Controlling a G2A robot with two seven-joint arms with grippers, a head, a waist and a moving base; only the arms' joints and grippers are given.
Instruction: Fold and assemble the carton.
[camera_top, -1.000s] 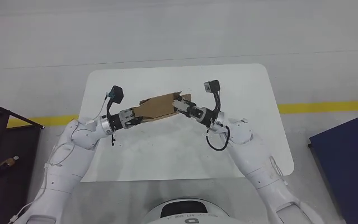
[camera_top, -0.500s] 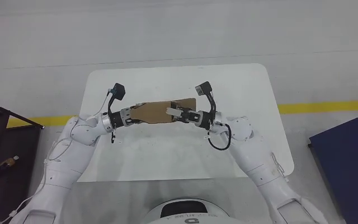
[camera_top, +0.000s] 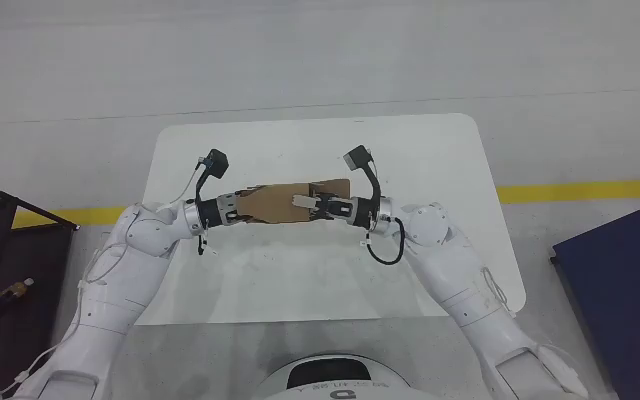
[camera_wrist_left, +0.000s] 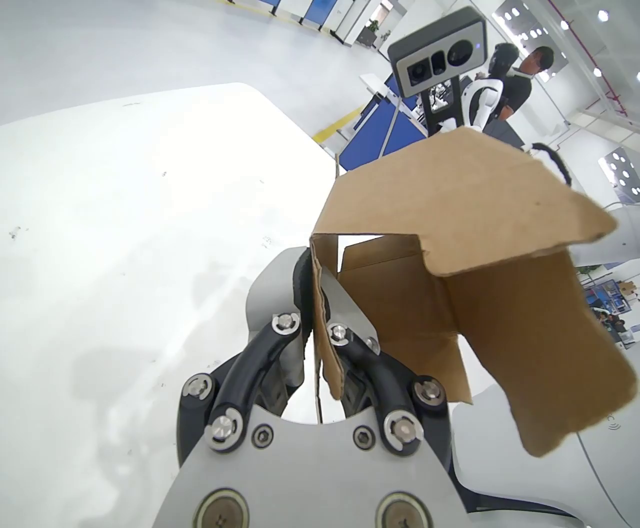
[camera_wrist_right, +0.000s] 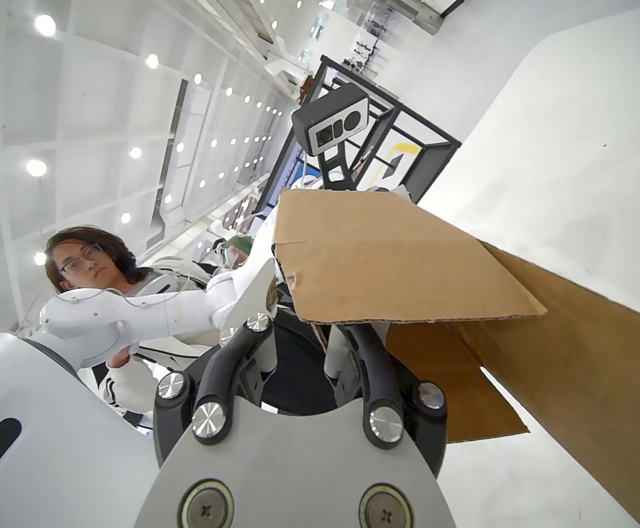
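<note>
A brown cardboard carton (camera_top: 275, 200), partly unfolded, hangs level just above the middle of the white table (camera_top: 300, 280), between my two grippers. My left gripper (camera_top: 238, 204) is at its left end. In the left wrist view this gripper (camera_wrist_left: 316, 320) is shut on the edge of one side panel, and the carton (camera_wrist_left: 465, 220) spreads open beyond it with a flap bent over. My right gripper (camera_top: 308, 203) is at the carton's right end, over its top. In the right wrist view its fingers (camera_wrist_right: 300, 320) stand open, with the corner of a carton flap (camera_wrist_right: 390, 260) between them.
The table has bare surface in front of and behind the carton. A dark rack (camera_top: 20, 250) stands on the floor off the table's left side, and a blue panel (camera_top: 600, 280) lies off the right side.
The carton has swung from tilted to level. My right gripper has moved left, farther over the carton's right end. The left gripper has kept its hold and shifted slightly right.
</note>
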